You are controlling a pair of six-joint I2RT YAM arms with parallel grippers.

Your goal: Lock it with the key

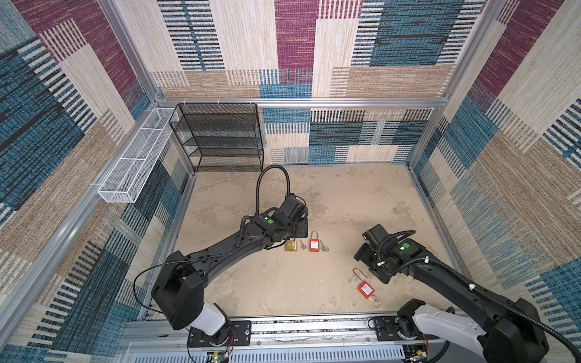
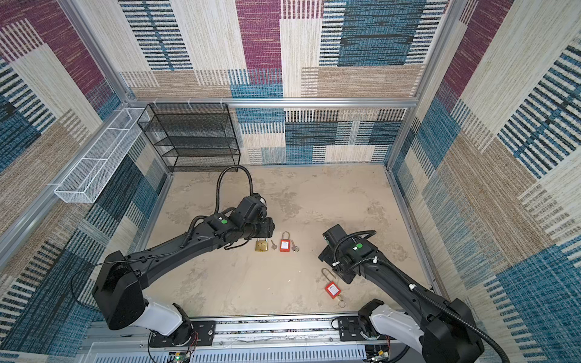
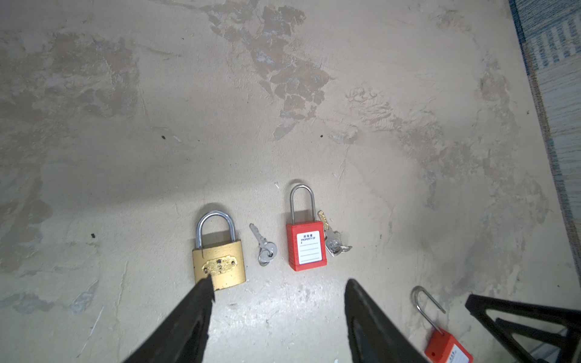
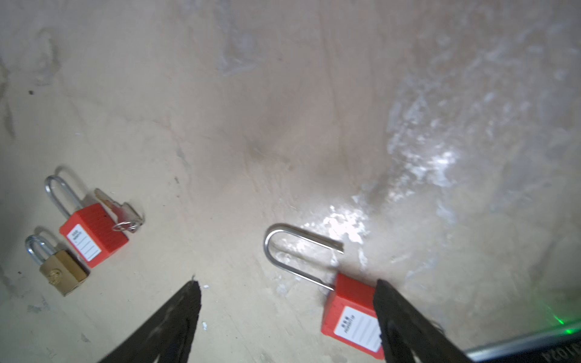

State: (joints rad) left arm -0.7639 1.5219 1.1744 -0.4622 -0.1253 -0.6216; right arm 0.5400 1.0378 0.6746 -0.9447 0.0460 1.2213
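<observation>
Red padlock (image 4: 352,301), shackle (image 4: 301,275) swung out, lies beside the parted right end effector (image 4: 286,282).

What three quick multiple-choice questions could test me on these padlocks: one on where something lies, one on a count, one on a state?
1. Where does the brass padlock lie in both top views?
A. Left of the shut red padlock, with a key between them
B. Right of both red padlocks
C. Between the two red padlocks

2. How many padlocks lie on the table?
A. Two
B. Three
C. Five

3. How is the shackle of the second red padlock, by the right gripper?
A. Swung open, one end free
B. Shut into the body
C. Missing

Answers: 1 A, the brass one is leftmost, with the key beside it. 2 B, one brass and two red. 3 A, the right wrist view shows the short end clear of the body.
</observation>
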